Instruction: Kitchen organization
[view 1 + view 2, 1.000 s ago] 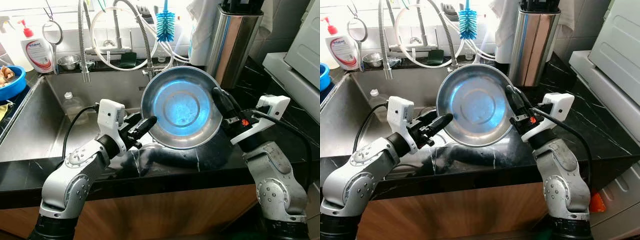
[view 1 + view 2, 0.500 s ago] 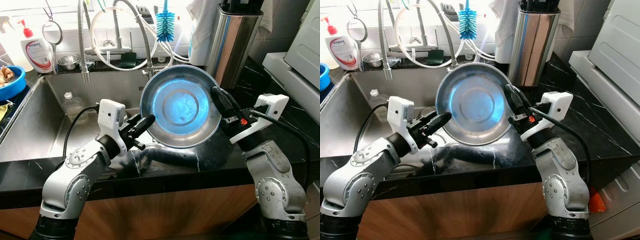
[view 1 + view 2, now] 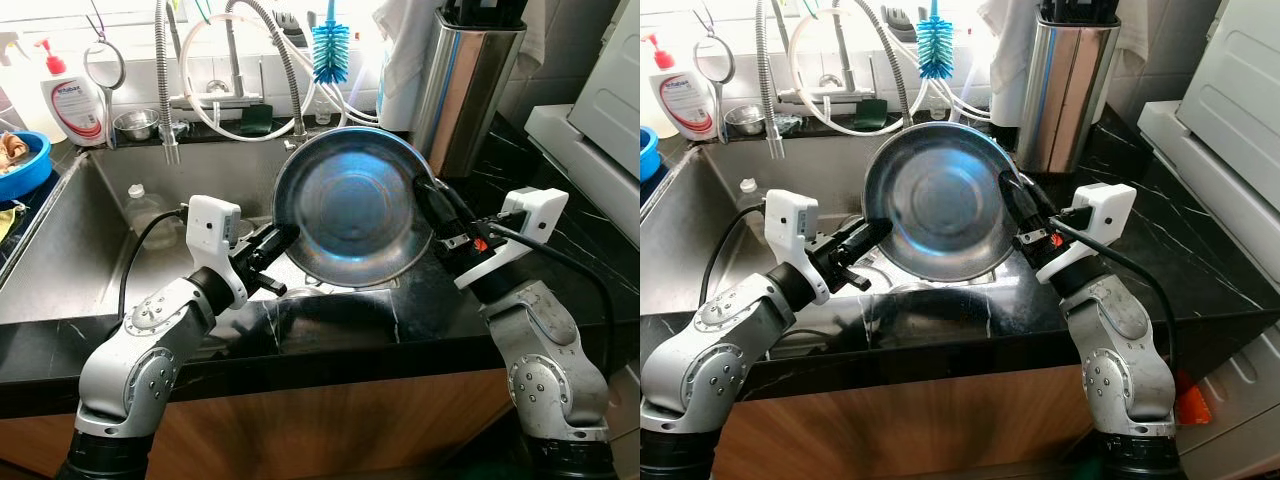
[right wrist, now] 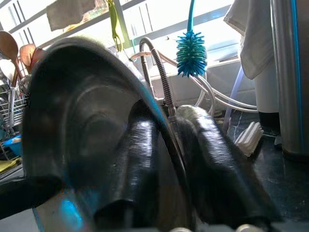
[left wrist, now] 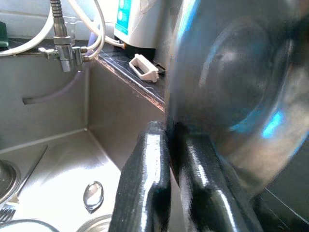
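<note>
Left eye view: the sink [image 3: 120, 250] spreads far left behind the black surface [image 3: 420, 330], with the tall steel canister [image 3: 470, 85] at far right. Held upright above the sink's near right corner, the steel bowl [image 3: 350, 205] has stayed nearly still over the last second, and its face no longer glows bright blue. I judge it is being held at the sink or faucet area. The right gripper [image 3: 438, 208] has its jaws pinched on the bowl's right rim; the left gripper [image 3: 272, 243] has its jaws closed on the lower-left rim. A blue bottle brush [image 3: 331, 52] hangs beyond.
</note>
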You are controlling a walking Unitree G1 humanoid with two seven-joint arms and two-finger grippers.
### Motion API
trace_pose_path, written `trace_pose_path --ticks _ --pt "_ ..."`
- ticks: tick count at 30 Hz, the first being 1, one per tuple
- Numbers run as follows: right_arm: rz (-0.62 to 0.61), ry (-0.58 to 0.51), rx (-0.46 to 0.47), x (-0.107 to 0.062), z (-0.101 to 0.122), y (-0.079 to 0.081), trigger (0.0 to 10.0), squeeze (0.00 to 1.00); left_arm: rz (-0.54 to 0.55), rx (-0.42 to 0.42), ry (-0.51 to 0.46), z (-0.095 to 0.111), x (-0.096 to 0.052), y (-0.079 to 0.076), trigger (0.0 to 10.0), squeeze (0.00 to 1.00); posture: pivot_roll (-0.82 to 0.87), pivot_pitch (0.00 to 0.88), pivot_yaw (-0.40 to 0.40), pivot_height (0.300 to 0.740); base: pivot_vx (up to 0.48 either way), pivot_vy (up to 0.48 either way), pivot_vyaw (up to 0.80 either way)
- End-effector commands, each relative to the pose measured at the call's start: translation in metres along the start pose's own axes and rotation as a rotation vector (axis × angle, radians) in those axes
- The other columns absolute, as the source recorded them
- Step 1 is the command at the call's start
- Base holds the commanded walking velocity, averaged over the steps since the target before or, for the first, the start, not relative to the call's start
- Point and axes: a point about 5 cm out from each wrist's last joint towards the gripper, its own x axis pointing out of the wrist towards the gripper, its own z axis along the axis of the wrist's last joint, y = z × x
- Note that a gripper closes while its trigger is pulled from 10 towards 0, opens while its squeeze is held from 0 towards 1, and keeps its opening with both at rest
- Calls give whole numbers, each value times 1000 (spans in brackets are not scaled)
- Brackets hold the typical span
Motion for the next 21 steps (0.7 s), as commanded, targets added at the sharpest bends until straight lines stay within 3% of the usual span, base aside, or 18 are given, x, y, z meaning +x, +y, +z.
trace_pose_path --ticks 1,8,9,10,12,16,18,19,20,21 --pt "38 -22 -18 6 6 6 10000 1000 -8 21 11 -1 -1 -4 0 0 43 38 -28 740 0 0 0" --pt "44 -25 -13 7 6 8 10000 1000 82 15 -25 2 1 3 0 0 44 39 -29 740 0 0 0" --pt "54 -22 -9 7 5 10 10000 937 133 5 -45 5 2 7 0 0 43 40 -30 740 0 0 0" --pt "60 -20 -8 7 5 10 10000 937 149 3 -53 5 2 9 0 0 43 40 -30 740 0 0 0" --pt "92 -8 -4 6 3 14 10000 0 218 -5 -97 10 3 14 0 0 41 40 -29 740 0 0 0" --pt "117 13 3 5 0 19 10000 0 374 -31 -208 26 1 29 0 0 39 41 -29 740 0 0 0" --pt "117 17 2 5 -1 19 10000 0 397 -30 -221 27 1 31 0 0 38 41 -29 740 0 0 0" --pt "118 21 4 4 -2 19 10000 0 423 -29 -234 29 0 34 6275 0 39 41 -29 740 0 0 0" --pt "119 24 5 4 -2 19 10000 0 442 -28 -243 31 -1 36 6275 0 39 41 -29 740 0 0 0" --pt "120 27 6 4 -3 20 10000 0 470 -25 -253 33 -2 39 10000 0 40 41 -28 740 0 0 0"
